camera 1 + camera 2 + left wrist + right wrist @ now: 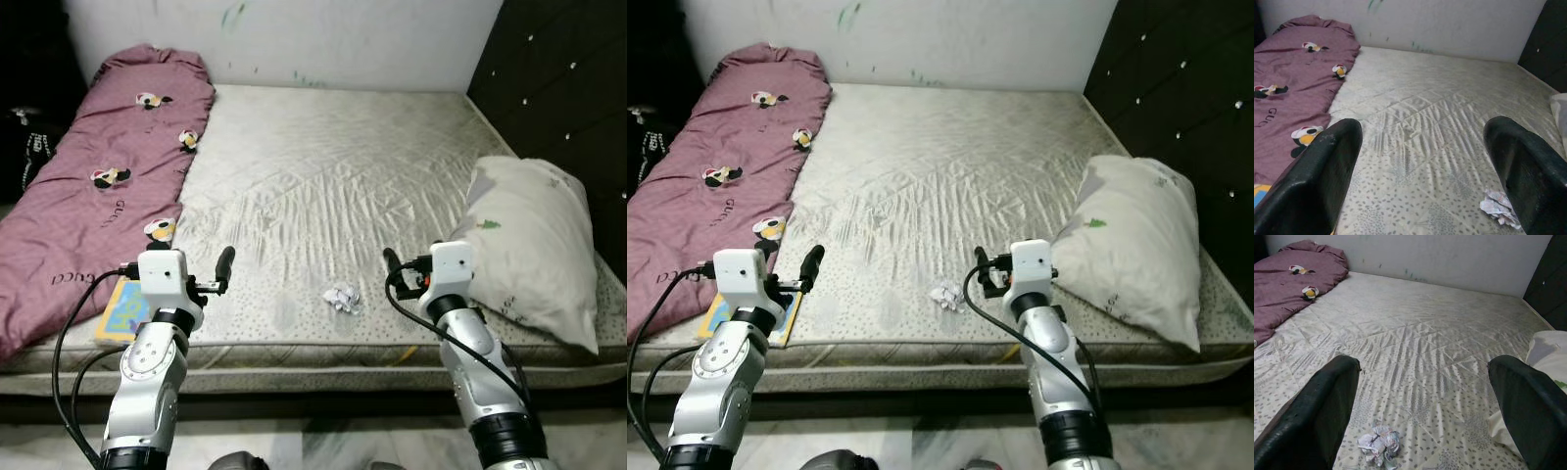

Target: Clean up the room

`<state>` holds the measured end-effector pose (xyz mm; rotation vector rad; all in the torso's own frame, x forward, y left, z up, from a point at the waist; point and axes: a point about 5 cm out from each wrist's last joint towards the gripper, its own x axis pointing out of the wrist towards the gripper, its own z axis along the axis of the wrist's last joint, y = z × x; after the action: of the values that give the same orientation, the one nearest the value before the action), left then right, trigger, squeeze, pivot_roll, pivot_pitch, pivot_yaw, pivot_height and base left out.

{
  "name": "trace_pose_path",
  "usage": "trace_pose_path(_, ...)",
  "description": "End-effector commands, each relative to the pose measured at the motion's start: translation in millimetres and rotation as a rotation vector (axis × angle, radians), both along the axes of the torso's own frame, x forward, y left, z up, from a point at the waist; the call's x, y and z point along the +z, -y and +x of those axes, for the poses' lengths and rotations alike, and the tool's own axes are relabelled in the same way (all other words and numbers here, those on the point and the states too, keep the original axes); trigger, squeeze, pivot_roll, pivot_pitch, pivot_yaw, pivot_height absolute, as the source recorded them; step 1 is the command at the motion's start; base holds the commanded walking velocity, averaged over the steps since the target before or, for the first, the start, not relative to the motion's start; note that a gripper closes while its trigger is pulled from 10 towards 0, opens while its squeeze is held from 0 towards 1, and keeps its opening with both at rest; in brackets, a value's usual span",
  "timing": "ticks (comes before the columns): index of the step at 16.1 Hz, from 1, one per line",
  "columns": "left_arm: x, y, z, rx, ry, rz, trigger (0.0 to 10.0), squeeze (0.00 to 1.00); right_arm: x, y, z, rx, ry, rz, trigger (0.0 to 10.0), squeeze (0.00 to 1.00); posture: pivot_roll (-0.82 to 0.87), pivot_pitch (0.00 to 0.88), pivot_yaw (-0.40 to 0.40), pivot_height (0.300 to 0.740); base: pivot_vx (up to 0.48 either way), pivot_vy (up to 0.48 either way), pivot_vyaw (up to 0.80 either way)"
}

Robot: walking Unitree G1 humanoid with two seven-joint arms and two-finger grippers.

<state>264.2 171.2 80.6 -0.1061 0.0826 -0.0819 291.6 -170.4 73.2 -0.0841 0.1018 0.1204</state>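
Inspection, left to right. Purple quilt [93,196] w/ cartoon prints lay bunched along the left side of the bed, running from the near edge to the wall. A yellow-and-blue flat item [122,311], poss. a book, stuck out from under the quilt's near end at the mattress edge.

Left gripper [223,269] was held over the near edge of the mattress [323,176], fingers spread wide per left wrist view, nothing held. Crumpled paper wad [340,298] sat on the mattress near the front edge, between the two grippers. Right gripper [394,266] hovered just right of the wad, also wide open and empty.

Key relation: the wad lay ahead of and slightly left of the right gripper, low and near centre between its fingers in the right wrist view [1378,444]; from the left gripper it sat off toward the right finger [1500,207]. Right arm judged nearer and better lined up. Wad was irregular, no clear long axis, so approach angle looked non-critical; a short reach forward and down would prob. suffice.

Surface: soft quilted mattress, bare, wrinkled; fingers could dig into fabric on closing. White pillow [534,245] lay at the right edge, close beside the right arm. Room: pale scuffed wall behind the bed, dark tufted panel at right.
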Motion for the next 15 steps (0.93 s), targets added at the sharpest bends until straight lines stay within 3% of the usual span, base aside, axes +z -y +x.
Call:
trace_pose_path(1,2.6,3.2,0.9,-0.022,0.013,-0.01,10.0,0.0,3.8,2.5,2.0,-0.009,0.013,0.0,10.0,0.0,-0.02,0.0,-0.001,0.74,0.0,0.0,0.0)
trace_pose_path(3,3.0,3.9,0.6,-0.029,0.017,-0.012,10.0,0.0,4.1,2.6,2.0,-0.008,0.014,-0.002,10.0,0.0,-0.02,0.0,-0.002,0.74,0.0,0.0,0.0)
trace_pose_path(15,3.5,7.8,-2.5,-0.064,0.028,-0.025,10.0,0.0,4.4,3.4,0.9,-0.005,0.019,-0.004,10.0,0.0,-0.02,0.0,0.0,0.74,0.444,0.0,0.0)
